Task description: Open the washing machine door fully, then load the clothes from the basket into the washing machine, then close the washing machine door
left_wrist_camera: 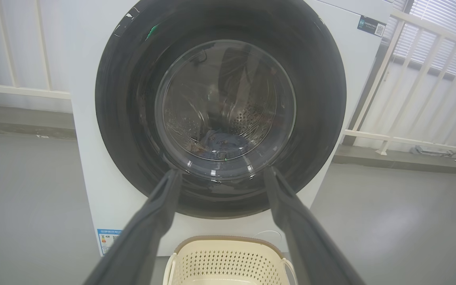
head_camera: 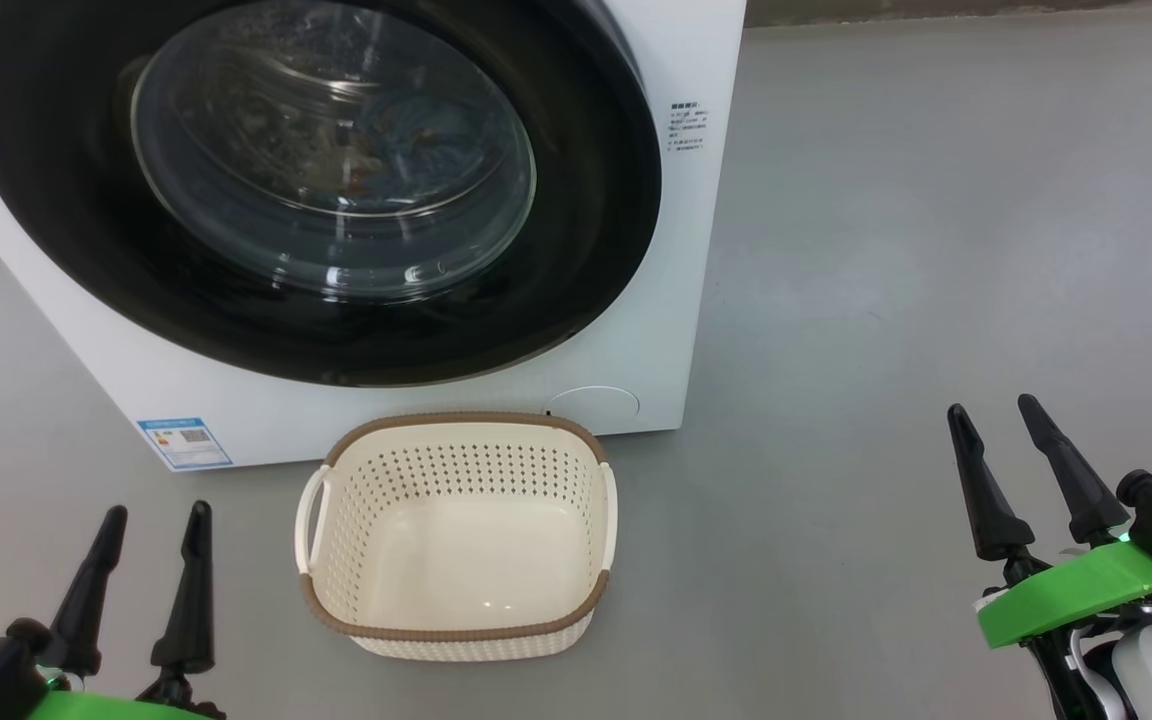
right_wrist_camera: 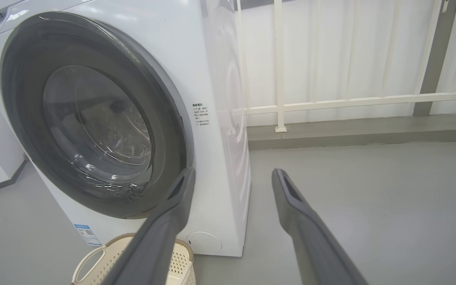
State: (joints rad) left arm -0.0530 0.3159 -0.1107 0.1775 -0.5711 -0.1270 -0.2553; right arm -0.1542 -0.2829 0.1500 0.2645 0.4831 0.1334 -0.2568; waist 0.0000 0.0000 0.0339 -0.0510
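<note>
Standing near the far edge of the grey floor [head_camera: 886, 250], where a white railing [right_wrist_camera: 331, 103] is running behind it, the washing machine [head_camera: 696, 300] is facing the robot. A small blue label [head_camera: 184, 442] is sticking to the lower corner of its front on the robot's left. The washing machine door [head_camera: 331, 160] is sitting shut, its glossy black rim lying flat against the white front and its clear glass bowl sinking inward. The basket [head_camera: 456, 420] is resting on the floor just in front of the machine, below the door and close to the front panel, with its smooth cream bottom showing in full. The clothes [head_camera: 416, 140] are lying inside the drum, showing through the glass as a light-blue and orange-brown heap low in the bowl. The left end effector [head_camera: 157, 512] is hovering over the floor to the basket's left, released and grasping nothing. The right end effector [head_camera: 990, 406] is hovering well apart on the basket's right, likewise released and grasping nothing.
</note>
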